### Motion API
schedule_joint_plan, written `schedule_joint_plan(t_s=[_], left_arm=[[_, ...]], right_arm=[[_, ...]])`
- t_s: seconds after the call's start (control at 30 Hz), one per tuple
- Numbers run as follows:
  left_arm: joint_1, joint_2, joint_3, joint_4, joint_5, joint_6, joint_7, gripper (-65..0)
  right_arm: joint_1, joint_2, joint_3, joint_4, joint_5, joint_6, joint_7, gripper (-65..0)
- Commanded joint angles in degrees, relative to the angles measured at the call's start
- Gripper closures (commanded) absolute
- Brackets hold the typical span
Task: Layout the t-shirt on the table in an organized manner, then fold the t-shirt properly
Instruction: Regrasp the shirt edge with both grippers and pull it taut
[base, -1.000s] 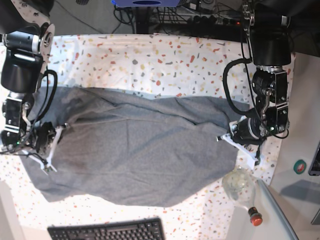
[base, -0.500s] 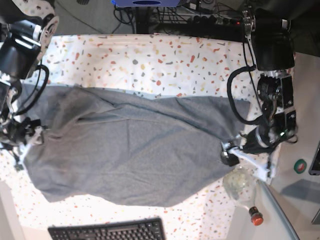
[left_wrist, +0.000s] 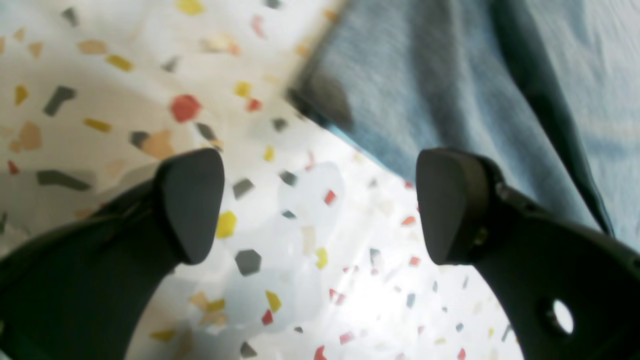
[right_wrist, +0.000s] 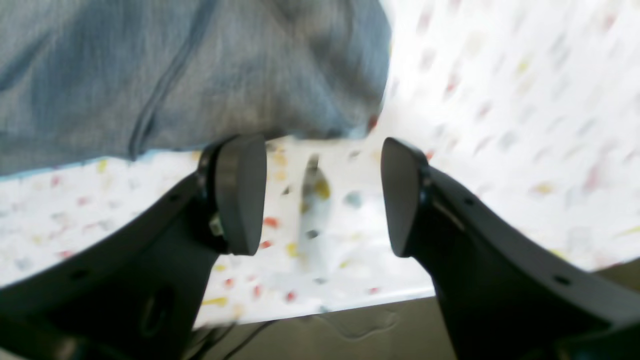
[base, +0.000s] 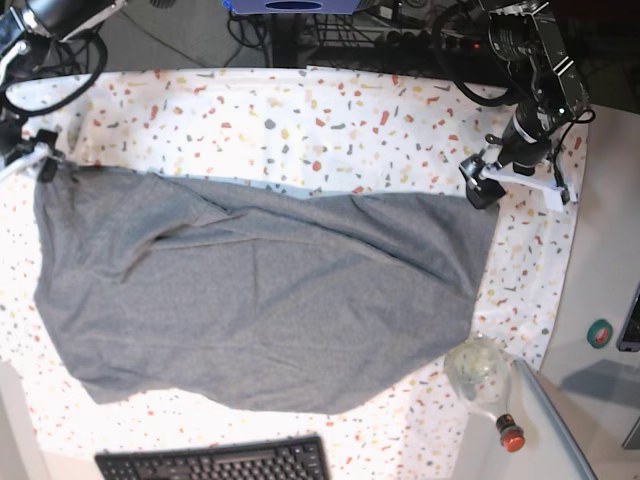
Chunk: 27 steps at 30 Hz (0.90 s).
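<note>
The grey t-shirt (base: 260, 290) lies spread across the speckled table (base: 330, 110), with diagonal creases over its far half. My left gripper (base: 520, 180) hovers just beyond the shirt's far right corner. In the left wrist view it (left_wrist: 320, 200) is open with only tablecloth (left_wrist: 100, 100) between its fingers, and the shirt's edge (left_wrist: 450, 75) lies just ahead. My right gripper (base: 28, 158) is at the shirt's far left corner. The right wrist view shows it (right_wrist: 322, 195) open and empty, with the shirt's hem (right_wrist: 150, 65) ahead of its fingertips.
A black keyboard (base: 215, 462) sits at the near edge. A clear glass bottle (base: 480, 372) with a red cap (base: 512, 436) lies by the near right corner. Cables and equipment crowd the strip behind the table. The table's edge (right_wrist: 350, 297) is close under the right gripper.
Both grippers have opened and let go of the shirt. Each has moved away from the near side toward the shirt's far corners. The shirt now lies wider on its left side.
</note>
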Motion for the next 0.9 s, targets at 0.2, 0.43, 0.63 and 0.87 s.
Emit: schedule_joint_plan(t_s=[0.2,0.43,0.63,0.87], left_arm=[[-5.75,0.85,-3.76,-5.75,-0.85,-0.49,-1.04,-56.9],[-11.73,0.68,-3.59,-13.31,-0.59,-0.49,-1.04,-56.8],[-13.31,-0.03,-3.59,-17.71,-0.32,-0.58,-1.04,-38.3],[-12.87,-1.17,-3.59,-17.88,-0.32,-2.69,-1.04,0.0]], right_arm=[[-0.31,1.33,1.50,-6.22,3.53,0.30,0.73,-34.7],[1.01,1.25,7.83,-6.39,3.71,0.30,0.82,-34.2],[2.60,1.42,10.90,-9.12,3.71,0.30,0.82,-34.5],[1.63,3.53,2.02,-10.61,1.95,-0.54,8.20,-34.4]])
